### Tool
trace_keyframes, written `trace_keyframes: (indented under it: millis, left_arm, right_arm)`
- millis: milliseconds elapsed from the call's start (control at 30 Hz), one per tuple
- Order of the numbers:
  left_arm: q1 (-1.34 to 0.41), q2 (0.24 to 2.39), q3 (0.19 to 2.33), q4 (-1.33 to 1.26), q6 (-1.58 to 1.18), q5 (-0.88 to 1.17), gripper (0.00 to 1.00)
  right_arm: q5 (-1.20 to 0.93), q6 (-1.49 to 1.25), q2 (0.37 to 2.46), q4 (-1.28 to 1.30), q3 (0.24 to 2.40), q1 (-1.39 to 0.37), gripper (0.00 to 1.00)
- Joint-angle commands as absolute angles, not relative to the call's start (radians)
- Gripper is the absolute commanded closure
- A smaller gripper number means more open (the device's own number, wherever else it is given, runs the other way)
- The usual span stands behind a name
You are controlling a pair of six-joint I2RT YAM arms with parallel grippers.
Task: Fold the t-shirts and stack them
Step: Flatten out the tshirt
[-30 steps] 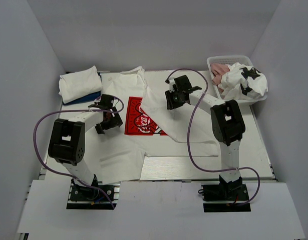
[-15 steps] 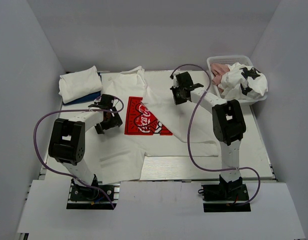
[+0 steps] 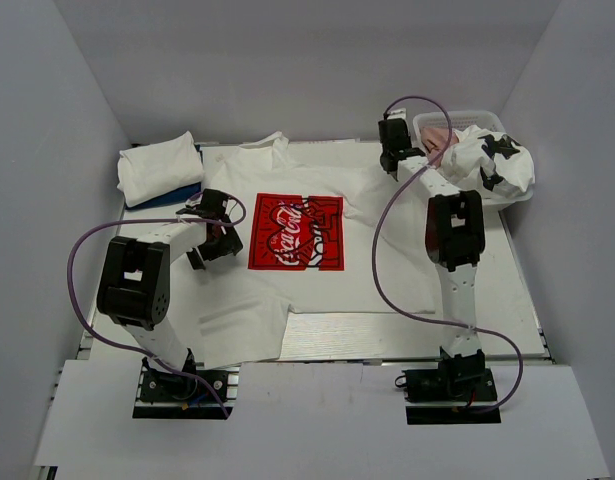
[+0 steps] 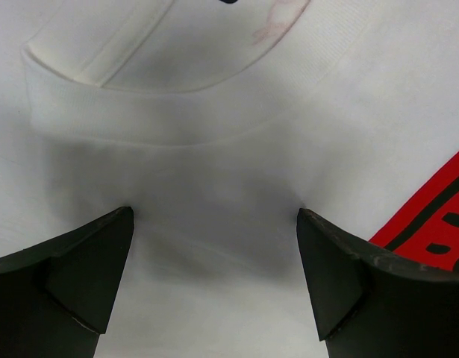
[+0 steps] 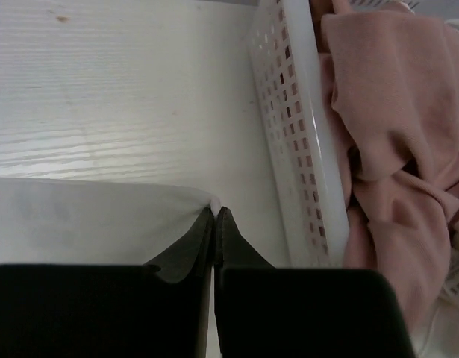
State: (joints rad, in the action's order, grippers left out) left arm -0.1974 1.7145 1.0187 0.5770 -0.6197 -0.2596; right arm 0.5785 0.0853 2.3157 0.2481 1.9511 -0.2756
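Note:
The white t-shirt with the red chest print [image 3: 295,232] lies spread face-up on the table. My left gripper [image 3: 219,228] is open and low over its left part, just below the collar [image 4: 177,119]; red print shows at the right edge of the left wrist view [image 4: 438,216]. My right gripper [image 3: 392,152] is shut on a corner of that white shirt [image 5: 102,224], holding it at the far right beside the basket [image 5: 289,127]. The dusty-pink tee [image 5: 393,127] and the white tee with black patches [image 3: 492,165] fill the basket. Folded white [image 3: 159,167] and blue [image 3: 172,197] tees are stacked far left.
The white lattice basket [image 3: 427,122] stands at the far right corner, close to my right gripper. Grey walls enclose the table on three sides. The purple cables loop beside both arms.
My right gripper has carried the shirt's folded-over flap from the middle to the far right, uncovering the whole red print. The left gripper has stayed in place.

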Motion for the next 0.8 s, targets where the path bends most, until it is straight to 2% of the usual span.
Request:
trace_keyframes:
  millis: [0,100,133,233,267,300,333,367,400,633,767]
  left_arm:
    - [-0.189,1.735,1.046,0.617,-0.626,-0.302,0.0]
    - [-0.189,1.744,1.057,0.626,-0.626,-0.311,0.0]
    - [-0.189,1.744,1.057,0.626,-0.626,-0.311,0.0]
    - [-0.198,1.753,1.066,0.626,-0.626,-0.301,0.0]
    - [-0.198,1.753,1.066,0.626,-0.626,-0.301,0.0]
    - [-0.198,1.753,1.066,0.617,-0.626,-0.292,0.0]
    - [-0.198,1.753,1.08,0.617,-0.626,-0.291,0.0]
    - [-0.198,1.753,1.089,0.626,-0.626,-0.291,0.0]
    - [-0.198,1.753,1.106,0.626,-0.626,-0.291,0.0]
    - [-0.198,1.694,1.201,0.698,-0.626,-0.27,0.0]
    - [-0.198,1.658,1.258,0.671,-0.581,-0.247,0.0]
  right_arm:
    - [0.738,0.221,2.429,0.121,2.026,-0.278,1.0]
    - [0.851,0.291,2.5,0.129,2.149,-0.278,1.0]
    - [0.895,0.325,2.511,0.109,2.157,-0.285,0.89]
    - [0.925,0.386,2.497,0.014,2.109,-0.302,0.79]
    - [0.898,0.388,2.478,0.015,2.094,-0.316,0.65]
    - [0.852,0.379,2.47,0.032,2.091,-0.327,0.56]
    - [0.821,0.368,2.441,0.078,2.089,-0.337,0.38]
    - [0.769,0.354,2.431,0.101,2.092,-0.345,0.3]
    - [0.731,0.332,2.419,0.129,2.086,-0.356,0.1]
    - [0.474,0.124,2.26,0.319,1.999,-0.396,0.1]
    - [0.351,-0.177,2.122,0.442,1.879,-0.377,0.1]
